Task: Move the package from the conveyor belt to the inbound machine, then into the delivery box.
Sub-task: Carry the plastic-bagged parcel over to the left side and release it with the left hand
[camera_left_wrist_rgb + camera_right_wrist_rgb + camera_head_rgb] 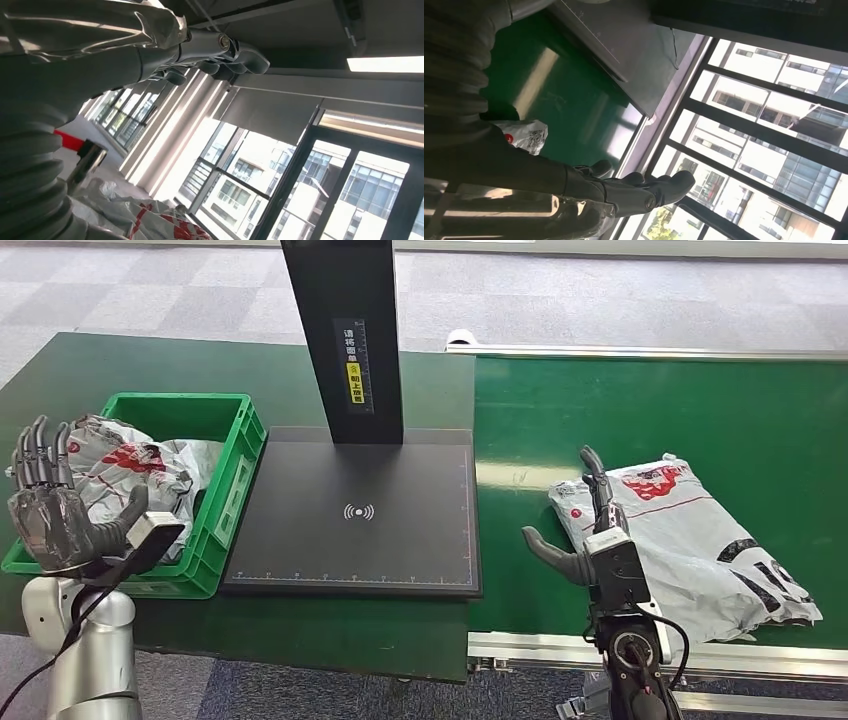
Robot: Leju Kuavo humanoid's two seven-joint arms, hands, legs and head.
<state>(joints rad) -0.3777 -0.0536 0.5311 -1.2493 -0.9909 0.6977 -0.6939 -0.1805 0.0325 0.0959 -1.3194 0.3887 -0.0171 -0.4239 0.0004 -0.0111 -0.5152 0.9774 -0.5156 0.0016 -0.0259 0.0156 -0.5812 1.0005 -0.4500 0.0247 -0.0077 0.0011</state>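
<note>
Nearest the head camera, the robot's left hand (62, 518) is raised in front of the near corner of the green delivery box (232, 485), fingers spread upward and apart, thumb out to the side, holding nothing. Just behind those fingers, inside the box, lies a crumpled grey plastic mail bag with red print (135, 465); the left wrist view shows the same bag (150, 220) beyond the hand (210, 55).

To the other side, the right hand (590, 530) stands edge-on over the green conveyor belt (640, 410), fingers straight and apart from the thumb, which juts toward the inbound machine. It grips nothing. The package (690, 540), a flat grey poly bag with red and black print, lies on the belt just beyond the outer side of this hand; whether the fingers touch its near edge I cannot tell.

Between the two hands sits the inbound machine's black scanning plate (360, 515), with its dark upright post (345, 340) rising at the far edge.
</note>
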